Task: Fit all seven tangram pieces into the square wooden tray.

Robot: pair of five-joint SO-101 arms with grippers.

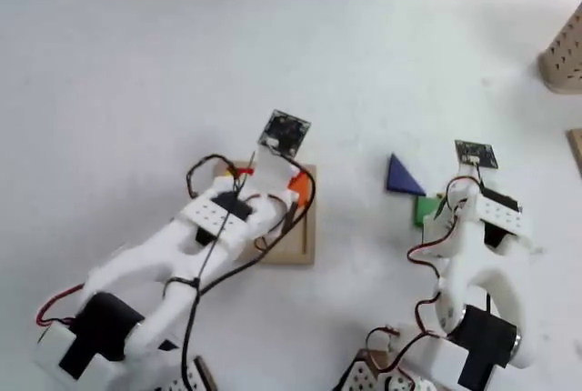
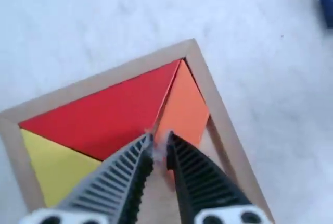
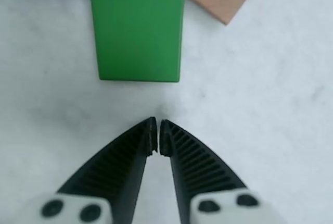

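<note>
Nearly closed and empty, the left gripper (image 2: 158, 143) tips sit on the seam between the red triangle (image 2: 104, 114) and the orange piece (image 2: 182, 109) in the wooden tray (image 2: 221, 114), seemingly seating the orange piece. The right gripper (image 3: 157, 127), equally narrow, hovers beside the green square (image 3: 138, 36); it must open to grasp it.

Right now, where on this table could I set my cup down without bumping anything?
The far half of the table, beyond the wooden tray and blue triangle, is bare. A narrower bare strip runs between the tray and the green square. It is crowded along the near edge, under the left arm and right arm.
</note>
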